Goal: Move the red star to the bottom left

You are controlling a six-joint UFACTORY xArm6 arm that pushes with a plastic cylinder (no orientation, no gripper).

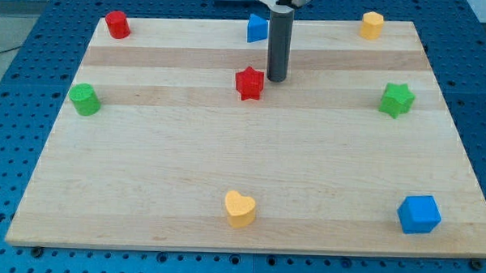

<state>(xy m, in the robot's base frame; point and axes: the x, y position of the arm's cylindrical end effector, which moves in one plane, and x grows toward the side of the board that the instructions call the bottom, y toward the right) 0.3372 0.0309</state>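
The red star (249, 83) lies on the wooden board (186, 151), a little above the middle. My tip (277, 78) stands just to the star's right and slightly above it, with a small gap between them. The dark rod rises from the tip to the view's top.
A red cylinder (117, 24) is at the top left and a blue block (257, 27) is at the top middle, behind the rod. A yellow block (372, 25) is top right. A green block (85, 99) is left, a green star (397, 100) right, a yellow heart (240, 208) bottom middle, a blue cube (419, 214) bottom right.
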